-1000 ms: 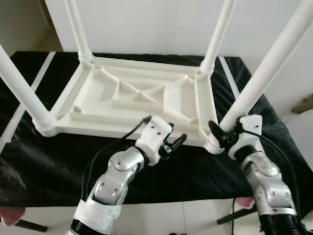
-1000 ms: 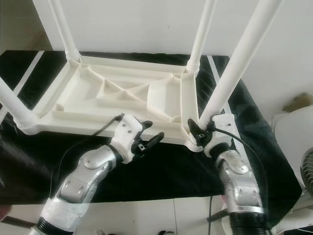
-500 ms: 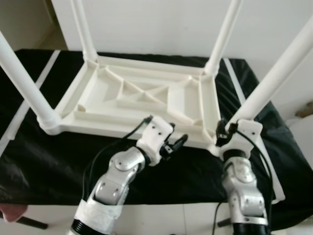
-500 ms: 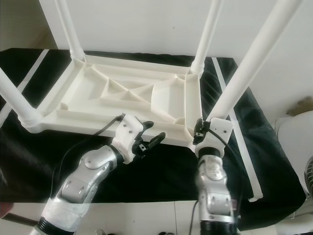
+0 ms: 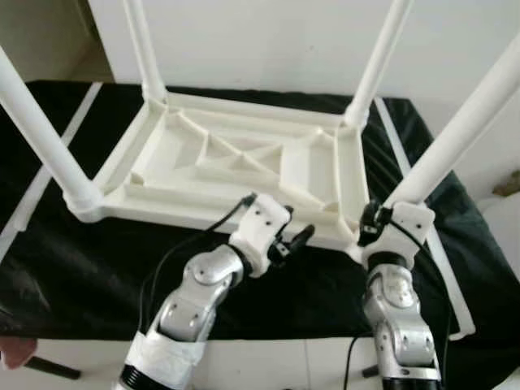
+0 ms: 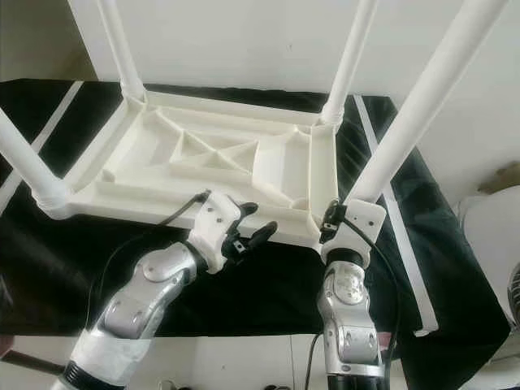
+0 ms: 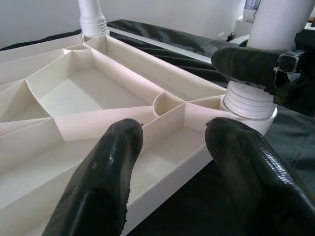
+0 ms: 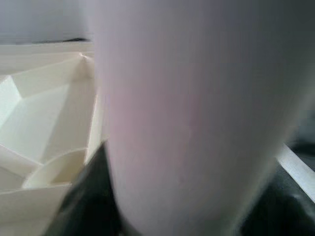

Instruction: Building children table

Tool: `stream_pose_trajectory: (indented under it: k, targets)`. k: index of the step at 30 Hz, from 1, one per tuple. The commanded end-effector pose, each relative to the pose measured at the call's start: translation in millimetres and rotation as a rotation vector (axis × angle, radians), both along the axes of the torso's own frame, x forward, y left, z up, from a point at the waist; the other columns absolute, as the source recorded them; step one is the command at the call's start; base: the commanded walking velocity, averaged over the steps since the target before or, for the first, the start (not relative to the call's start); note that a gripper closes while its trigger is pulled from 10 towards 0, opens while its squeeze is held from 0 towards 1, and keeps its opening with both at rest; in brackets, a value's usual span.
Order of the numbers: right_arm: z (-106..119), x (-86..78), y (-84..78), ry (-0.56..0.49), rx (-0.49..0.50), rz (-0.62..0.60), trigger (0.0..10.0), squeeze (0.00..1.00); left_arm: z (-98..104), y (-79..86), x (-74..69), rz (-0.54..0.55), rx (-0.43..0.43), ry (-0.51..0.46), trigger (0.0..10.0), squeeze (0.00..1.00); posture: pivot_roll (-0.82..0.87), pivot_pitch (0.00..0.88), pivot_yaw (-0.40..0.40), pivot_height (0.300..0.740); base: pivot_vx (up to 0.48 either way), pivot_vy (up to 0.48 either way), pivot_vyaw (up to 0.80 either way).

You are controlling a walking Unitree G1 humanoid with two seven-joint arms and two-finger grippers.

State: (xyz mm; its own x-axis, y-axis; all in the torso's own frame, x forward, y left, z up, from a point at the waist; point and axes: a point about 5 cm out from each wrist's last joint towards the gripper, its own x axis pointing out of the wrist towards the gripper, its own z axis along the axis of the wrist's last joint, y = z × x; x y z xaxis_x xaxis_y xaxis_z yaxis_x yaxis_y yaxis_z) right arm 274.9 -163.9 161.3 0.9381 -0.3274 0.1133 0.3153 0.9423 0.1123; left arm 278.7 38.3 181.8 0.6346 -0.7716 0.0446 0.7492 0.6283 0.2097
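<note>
While the upturned children table [image 5: 236, 166] is lying on the black-draped counter [image 5: 73, 268], the right end effector [image 5: 375, 223] is gripping the near-right leg [image 5: 455, 138] at its socket. The left end effector [image 7: 170, 162] is hovering released by the near rim. Risk: uneven torque is cross-threading the leg or sliding the table.

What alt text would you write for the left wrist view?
The left gripper's two black fingers spread open over the near edge of an upturned white table top, while the right gripper clasps the threaded base of a white leg at the corner.
</note>
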Motion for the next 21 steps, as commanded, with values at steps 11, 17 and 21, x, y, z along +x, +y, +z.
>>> stream_pose_trajectory:
  k: [11,17,21]
  targets:
    - [-8,-6.3,-7.7,0.024,0.007,0.043,10.0,1.0,-2,-1.0,-1.9,0.011,-0.004,0.015,10.0,0.0,-0.08,0.136,-0.058,0.74,0.0,0.0,0.0]
    - [-10,-3.7,-22.4,0.039,-0.051,0.144,10.0,1.0,-2,-1.1,-1.5,0.014,-0.006,0.014,10.0,0.0,-0.08,0.14,-0.055,0.74,0.0,0.0,0.0]
    - [-10,0.5,-25.0,0.04,-0.071,0.266,10.0,1.0,-1,-1.4,-2.1,0.012,-0.008,0.015,10.0,0.0,-0.09,0.143,-0.054,0.74,0.0,0.0,0.0]
